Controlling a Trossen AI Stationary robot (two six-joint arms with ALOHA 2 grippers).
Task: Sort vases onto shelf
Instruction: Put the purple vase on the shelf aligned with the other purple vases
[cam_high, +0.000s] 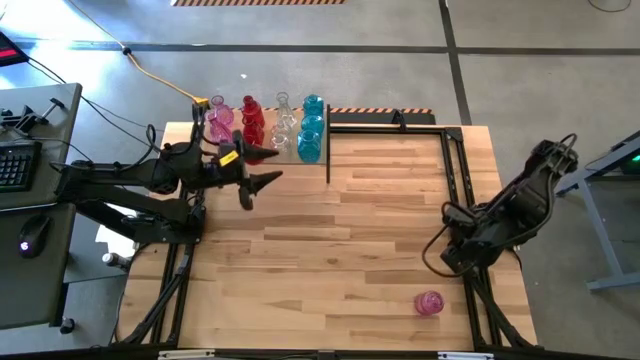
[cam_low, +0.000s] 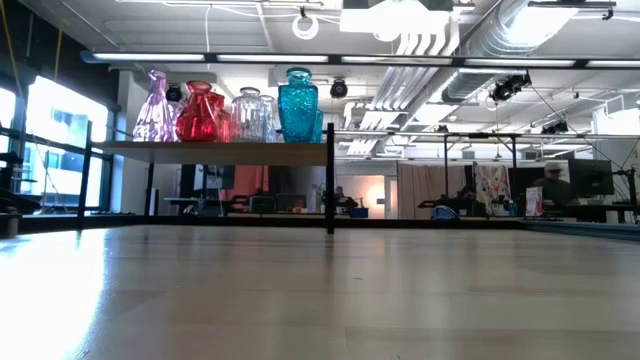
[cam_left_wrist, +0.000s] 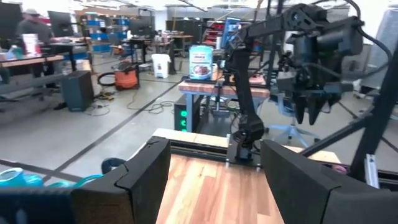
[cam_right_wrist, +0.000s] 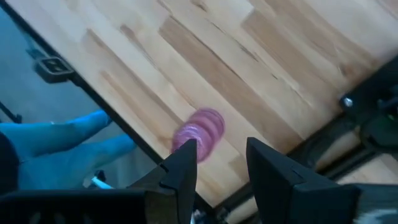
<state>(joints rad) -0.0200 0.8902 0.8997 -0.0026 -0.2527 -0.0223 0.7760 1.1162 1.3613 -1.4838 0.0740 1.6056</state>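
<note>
Several vases in pink (cam_high: 218, 120), red (cam_high: 251, 120), clear (cam_high: 284, 122) and teal (cam_high: 312, 128) stand on the shelf (cam_low: 215, 150) at the table's far left. One pink vase (cam_high: 428, 303) rests alone on the tabletop near the front right corner. It also shows in the right wrist view as the pink vase (cam_right_wrist: 200, 134), beyond the fingertips. My right gripper (cam_high: 452, 256) hangs open above the table, pointing steeply down, a little to the far side of that vase. My left gripper (cam_high: 274, 167) is open and level beside the shelf, with nothing between its fingers (cam_left_wrist: 143, 180).
A black metal frame (cam_high: 400, 125) runs along the table's far edge and down its right side. A black cable (cam_high: 432, 250) loops beside the right arm. A desk with a keyboard (cam_high: 15, 165) stands left of the table. The middle of the tabletop (cam_high: 340, 240) is bare wood.
</note>
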